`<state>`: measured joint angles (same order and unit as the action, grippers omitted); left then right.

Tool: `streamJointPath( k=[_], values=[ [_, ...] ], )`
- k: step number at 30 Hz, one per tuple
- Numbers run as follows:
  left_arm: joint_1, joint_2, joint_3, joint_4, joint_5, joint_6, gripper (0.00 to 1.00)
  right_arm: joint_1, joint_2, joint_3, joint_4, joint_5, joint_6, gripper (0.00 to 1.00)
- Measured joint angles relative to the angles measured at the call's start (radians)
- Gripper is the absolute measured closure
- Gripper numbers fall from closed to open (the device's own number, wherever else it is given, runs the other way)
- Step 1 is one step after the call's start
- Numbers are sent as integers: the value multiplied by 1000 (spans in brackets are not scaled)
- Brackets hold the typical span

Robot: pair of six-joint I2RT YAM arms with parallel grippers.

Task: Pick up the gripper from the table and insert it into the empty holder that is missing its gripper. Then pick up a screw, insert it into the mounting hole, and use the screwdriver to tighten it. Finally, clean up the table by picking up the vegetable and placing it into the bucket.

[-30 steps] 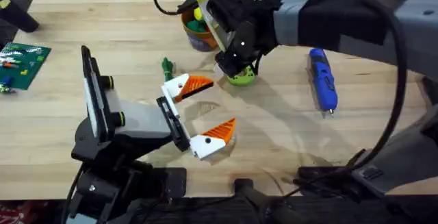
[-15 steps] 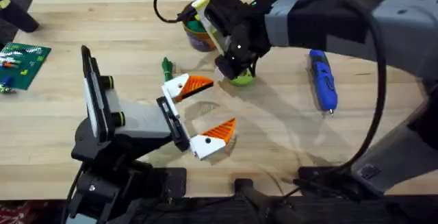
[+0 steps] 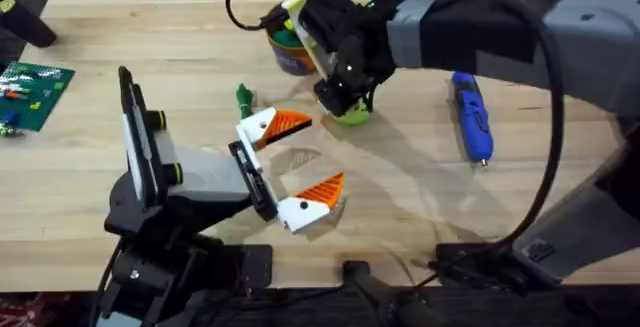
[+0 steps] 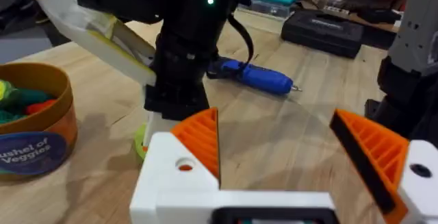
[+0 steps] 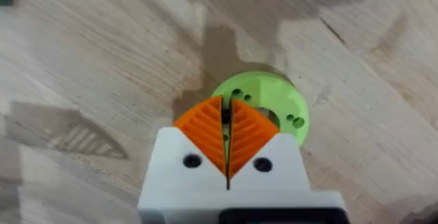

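**At the Little Green Holder**

Sitting on the wooden table [image 3: 120, 27], the holder [image 5: 263, 104] is a small, round, lime-green part with a few little holes in its top. It lies close to the bucket [image 3: 290, 52], which already has bright toy pieces inside. The right gripper [image 5: 227, 148] is down right on top of it. Its two orange pads [image 5: 205, 131] are nearly closed, with a small dark thing between their tips. I cannot tell if they pinch any part of the holder, because they sit in front of its near edge.

The holder looks like hard plastic, so it is likely very light and stiff. It will not squash. Its smooth, round side could make it slip or roll away. A good place to hold it is across its middle, one pad on each side, or on its rim.

The left gripper [image 3: 295, 162] waits near the middle of the table with its fingers wide apart, holding nothing. The screwdriver [image 3: 470, 117] lies off to the right, well apart from the holder.
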<state>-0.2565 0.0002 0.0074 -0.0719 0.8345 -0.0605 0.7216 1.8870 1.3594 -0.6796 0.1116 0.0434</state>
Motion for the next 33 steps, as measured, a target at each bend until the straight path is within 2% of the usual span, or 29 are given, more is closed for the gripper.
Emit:
streamJointPath(
  k=[24, 33],
  values=[
    [0, 0, 0, 0, 0, 0, 16, 0, -8, 7, -53, 0, 0, 995],
    [0, 0, 0, 0, 0, 0, 16, 0, -31, 75, -116, 0, 0, 995]
  ],
)
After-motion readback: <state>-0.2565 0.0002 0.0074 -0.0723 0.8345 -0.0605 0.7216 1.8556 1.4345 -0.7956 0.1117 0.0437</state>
